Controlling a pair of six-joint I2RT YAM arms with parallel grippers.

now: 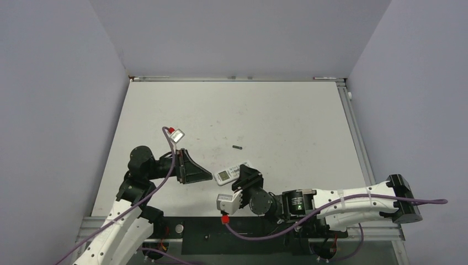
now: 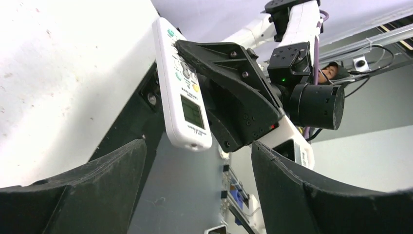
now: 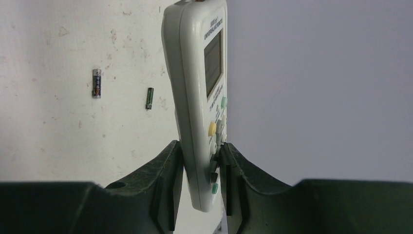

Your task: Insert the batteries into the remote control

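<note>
Right end effector [image 3: 200, 151] is clamped on the remote control [image 3: 199, 87] at its button end. It holds the remote off the bench [image 3: 48, 146], edge-on, with the screen end sticking out free.

Left end effector [image 2: 198, 143] stands wide and empty, just beside the remote's screen end.

Both batteries [image 3: 150, 98] lie loose on the bench, well apart from the remote and near each other. They show in the right wrist view; from the top I can pick out only one.

Handling, as I judge it:
- **Remote:** light, rigid plastic shell with a smooth, slightly curved back, so it could pivot in a narrow two-point pinch. Take it across the flat faces mid-body and keep off the screen and the back recess.
- **Batteries:** tiny, stiff, round, and will roll if nudged. Pinch across the diameter at mid-length.

Only container here is the battery bay on the remote's back. That face isn't shown in any view, so I can't tell if the cover is on. With both cells on the bench, it's probably empty.
</note>
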